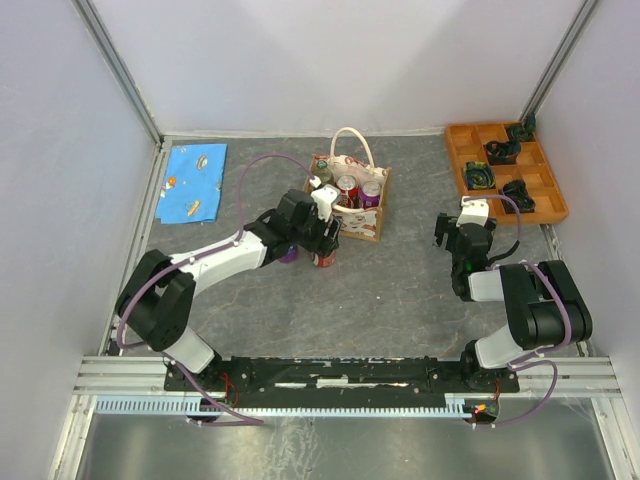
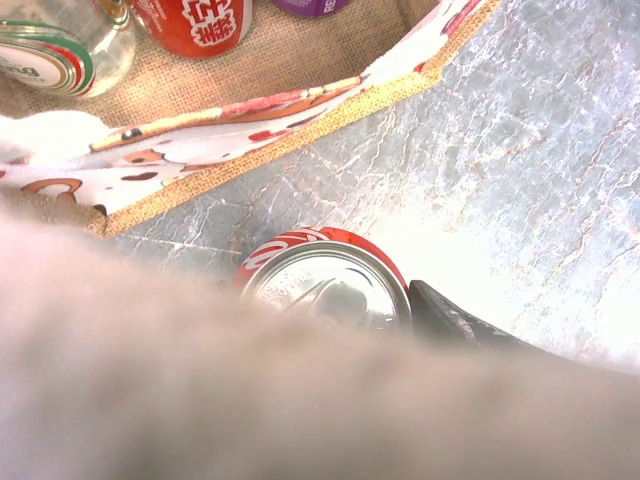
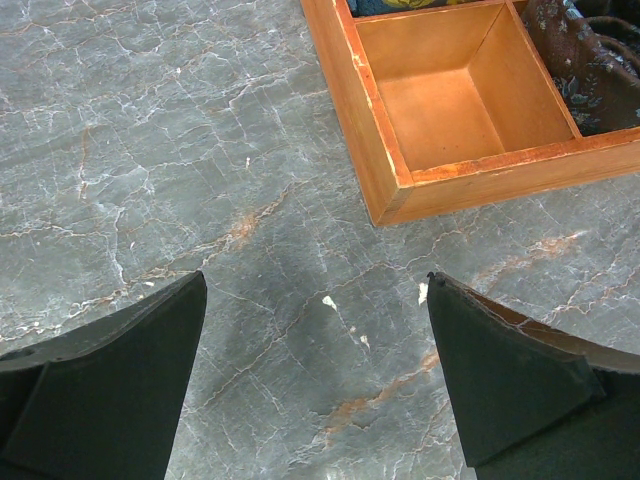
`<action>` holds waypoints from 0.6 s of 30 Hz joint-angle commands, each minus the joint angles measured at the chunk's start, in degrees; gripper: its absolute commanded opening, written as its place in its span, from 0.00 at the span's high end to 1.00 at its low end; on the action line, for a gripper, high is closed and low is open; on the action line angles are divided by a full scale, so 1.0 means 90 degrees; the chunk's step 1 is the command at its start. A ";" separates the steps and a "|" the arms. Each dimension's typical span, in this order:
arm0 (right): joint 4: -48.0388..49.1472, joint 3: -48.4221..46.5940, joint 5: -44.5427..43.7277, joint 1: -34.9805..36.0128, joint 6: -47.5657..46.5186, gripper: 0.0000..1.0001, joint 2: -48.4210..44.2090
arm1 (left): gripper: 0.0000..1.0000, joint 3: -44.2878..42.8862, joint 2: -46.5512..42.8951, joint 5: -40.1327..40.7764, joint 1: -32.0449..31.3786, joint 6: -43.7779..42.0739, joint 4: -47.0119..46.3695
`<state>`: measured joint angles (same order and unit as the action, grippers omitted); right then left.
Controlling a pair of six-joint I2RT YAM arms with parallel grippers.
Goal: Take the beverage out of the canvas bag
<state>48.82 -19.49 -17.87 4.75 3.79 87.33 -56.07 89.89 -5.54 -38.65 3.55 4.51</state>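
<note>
- Red can (image 2: 195, 20) in the canvas bag (image 2: 250, 110): white Chinese-looking characters, cut off by the frame edge, not legible.
- Soda can (image 2: 330, 285) on the table (image 2: 500, 150): part of a white script swirl, unreadable.
- Bottle (image 2: 60, 50): striped label, lettering blurred.

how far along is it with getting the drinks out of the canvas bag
Done: a purple can stands on the table outside the canvas bag. In hand: the left gripper holds a red can upright on the table beside the bag, not yet released. Left: a clear bottle, a second red can and a second purple can sit inside. The right gripper is open near the orange tray.
</note>
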 commanded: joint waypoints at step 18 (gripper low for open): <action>0.0201 -0.0109 -0.0046 -0.0023 0.0038 0.01 -0.0084 | 0.01 -0.0096 -0.0477 0.0055 -0.0014 0.0081 -0.0344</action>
<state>48.82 -19.49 -17.87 4.75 3.79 87.33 -56.07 89.21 -6.09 -38.72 3.64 3.09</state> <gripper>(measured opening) 0.991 0.991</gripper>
